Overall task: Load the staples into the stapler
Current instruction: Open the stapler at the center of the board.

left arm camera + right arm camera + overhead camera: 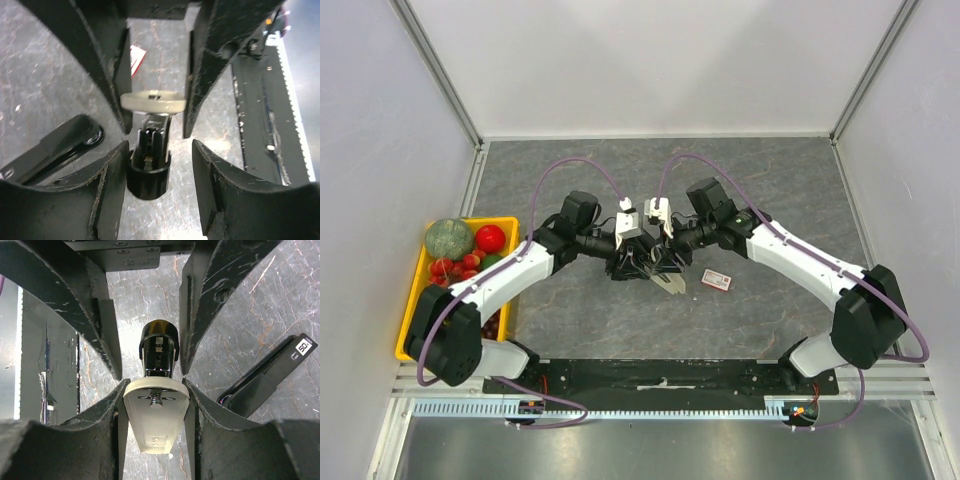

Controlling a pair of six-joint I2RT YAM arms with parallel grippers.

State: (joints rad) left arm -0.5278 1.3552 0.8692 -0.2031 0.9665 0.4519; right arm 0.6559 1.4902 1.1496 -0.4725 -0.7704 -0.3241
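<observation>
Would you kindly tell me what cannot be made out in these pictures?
Stapler, top view: mostly hidden beneath the left arm and right arm.
Staples box: print too small in top view; left wrist view shows only a corner behind a finger.
Yellow bin, top view: near part covered by the left arm.

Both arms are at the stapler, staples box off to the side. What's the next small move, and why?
Probably close the left gripper on the stapler's black end, so that the right can let go. The right gripper is clamped on the stapler's cream base. The left's jaws stand open, with a gap beside the black end. The box lies untouched on the table.
</observation>
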